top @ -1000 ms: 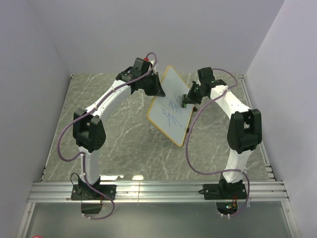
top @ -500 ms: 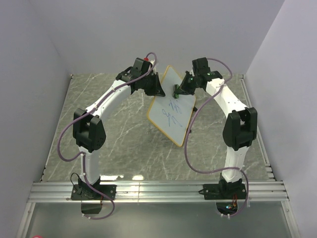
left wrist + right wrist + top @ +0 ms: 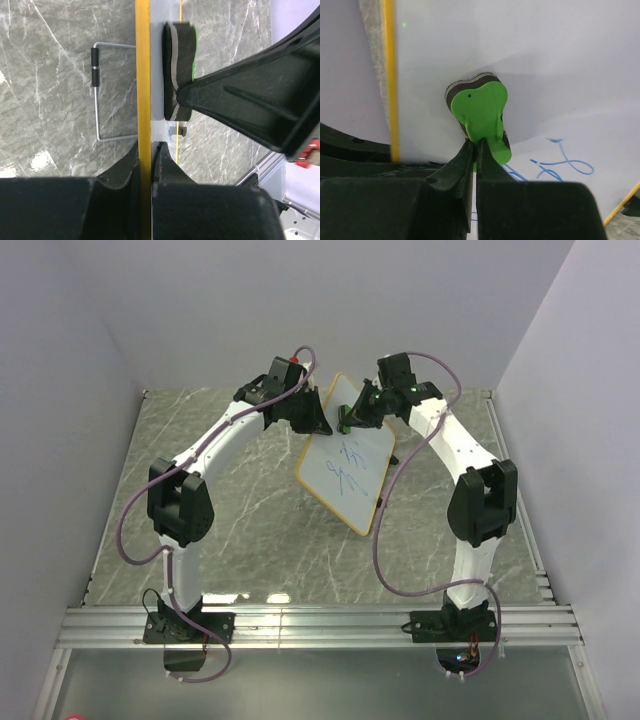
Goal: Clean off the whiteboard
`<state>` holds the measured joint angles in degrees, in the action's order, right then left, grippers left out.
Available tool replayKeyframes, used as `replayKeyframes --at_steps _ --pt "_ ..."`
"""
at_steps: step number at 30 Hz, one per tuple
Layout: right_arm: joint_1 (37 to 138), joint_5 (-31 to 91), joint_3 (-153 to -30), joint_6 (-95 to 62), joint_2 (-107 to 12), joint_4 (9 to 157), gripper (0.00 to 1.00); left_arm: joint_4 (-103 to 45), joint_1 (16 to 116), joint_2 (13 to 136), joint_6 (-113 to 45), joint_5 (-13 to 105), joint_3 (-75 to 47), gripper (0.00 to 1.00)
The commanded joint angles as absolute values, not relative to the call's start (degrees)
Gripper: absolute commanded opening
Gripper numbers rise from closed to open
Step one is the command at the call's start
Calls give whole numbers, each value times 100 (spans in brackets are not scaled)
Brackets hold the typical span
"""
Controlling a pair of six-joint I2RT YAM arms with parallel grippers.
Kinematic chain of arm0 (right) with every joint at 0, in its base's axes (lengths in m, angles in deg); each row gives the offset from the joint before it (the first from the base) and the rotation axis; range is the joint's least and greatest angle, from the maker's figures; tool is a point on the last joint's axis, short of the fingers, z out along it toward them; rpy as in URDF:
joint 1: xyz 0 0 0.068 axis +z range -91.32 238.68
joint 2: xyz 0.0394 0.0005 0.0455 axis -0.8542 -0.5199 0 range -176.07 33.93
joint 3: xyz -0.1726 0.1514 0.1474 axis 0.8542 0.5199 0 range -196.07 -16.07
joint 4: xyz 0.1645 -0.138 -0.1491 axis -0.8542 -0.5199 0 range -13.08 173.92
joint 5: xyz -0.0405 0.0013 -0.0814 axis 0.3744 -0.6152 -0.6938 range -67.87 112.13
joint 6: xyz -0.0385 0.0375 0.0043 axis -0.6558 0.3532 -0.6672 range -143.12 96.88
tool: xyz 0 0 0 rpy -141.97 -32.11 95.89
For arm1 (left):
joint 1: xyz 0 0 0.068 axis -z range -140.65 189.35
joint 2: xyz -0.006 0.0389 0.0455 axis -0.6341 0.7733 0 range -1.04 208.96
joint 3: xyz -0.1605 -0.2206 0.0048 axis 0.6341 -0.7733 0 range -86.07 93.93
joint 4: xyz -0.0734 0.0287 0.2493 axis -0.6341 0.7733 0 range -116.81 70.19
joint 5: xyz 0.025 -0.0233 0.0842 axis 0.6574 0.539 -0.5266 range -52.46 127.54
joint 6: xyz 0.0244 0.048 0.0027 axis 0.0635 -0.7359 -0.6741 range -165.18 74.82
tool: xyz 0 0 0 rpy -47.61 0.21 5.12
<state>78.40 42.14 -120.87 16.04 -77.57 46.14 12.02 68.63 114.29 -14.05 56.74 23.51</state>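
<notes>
The whiteboard (image 3: 345,475), white with an orange-tan rim, is held tilted above the table and bears blue scribbles (image 3: 347,465) near its middle. My left gripper (image 3: 322,423) is shut on its upper left rim; in the left wrist view the rim (image 3: 143,75) runs between the jaws. My right gripper (image 3: 348,421) is shut on the green eraser (image 3: 481,114) and presses it to the board's upper part, above the blue scribbles (image 3: 560,162). The eraser (image 3: 179,70) also shows edge-on against the board in the left wrist view.
The grey marble table (image 3: 240,520) lies under the board. A thin wire stand (image 3: 97,95) sticks out from the back of the board. Lilac walls close in the back and both sides. A metal rail (image 3: 320,625) runs along the near edge.
My right gripper has carried the eraser up and to the left across the board, from its right edge to its upper part near the left gripper. The left arm and board have held still.
</notes>
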Motion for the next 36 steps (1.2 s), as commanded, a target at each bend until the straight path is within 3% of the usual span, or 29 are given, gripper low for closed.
replayKeyframes --at_steps 1,9,15,25,36 --pt "8030 4164 -11330 1538 -7849 4393 0 2610 7354 12201 -2567 4668 1799 0" --pt "7591 3787 -9502 1301 -7576 4824 0 2602 7354 12060 -2541 4677 1764 0" --pt "7599 3803 -9394 1326 -7357 4771 0 2601 7372 12025 -2523 4686 1764 0" --pt "8811 4014 -10624 2021 -6758 4367 0 2470 7415 11946 -2453 4721 1544 0" --pt "9146 3655 -11951 2197 -7223 3981 0 2338 7442 11735 -2365 4782 1272 0"
